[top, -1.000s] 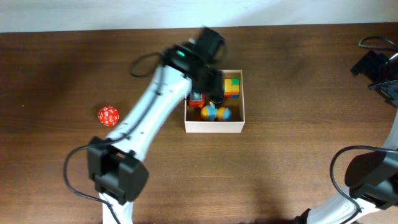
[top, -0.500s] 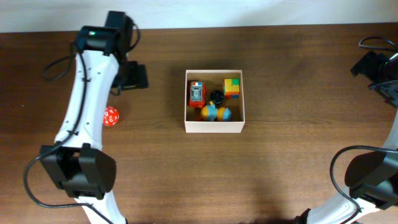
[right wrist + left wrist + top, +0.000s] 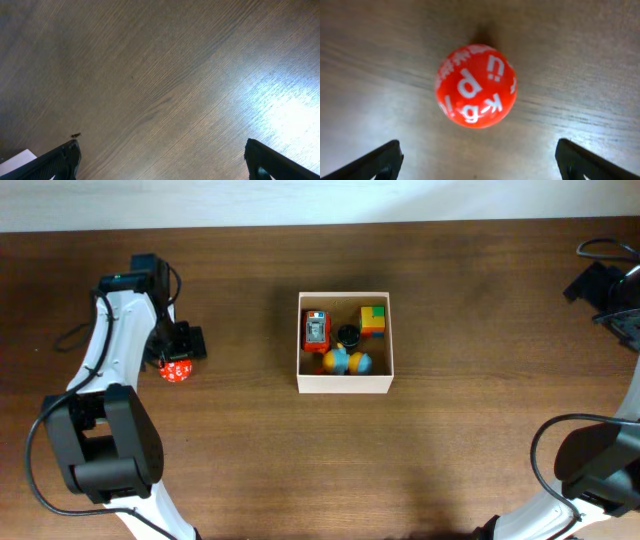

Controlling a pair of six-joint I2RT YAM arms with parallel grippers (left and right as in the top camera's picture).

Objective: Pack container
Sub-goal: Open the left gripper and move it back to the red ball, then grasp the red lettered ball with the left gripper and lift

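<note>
The left gripper (image 3: 480,167) is spread as wide as it goes with nothing held, and it's positioned right above the red ball (image 3: 476,86), the one with white letters printed all over it. The ball is centred between the jaws and not touched yet, so it looks lined up for a straight drop-and-pinch. Being round, it could easily be knocked into a roll if one finger lands first.

The right gripper (image 3: 162,165) is fully spread and empty too, parked over bare table (image 3: 150,75) at the far right, presumably out of the way.

The container (image 3: 345,386) is found mid-table, well apart from the ball. Inside it can be seen a red toy (image 3: 316,330), a small black thing (image 3: 347,334), a multicoloured block (image 3: 373,320) and two blue-and-orange balls (image 3: 347,362).
</note>
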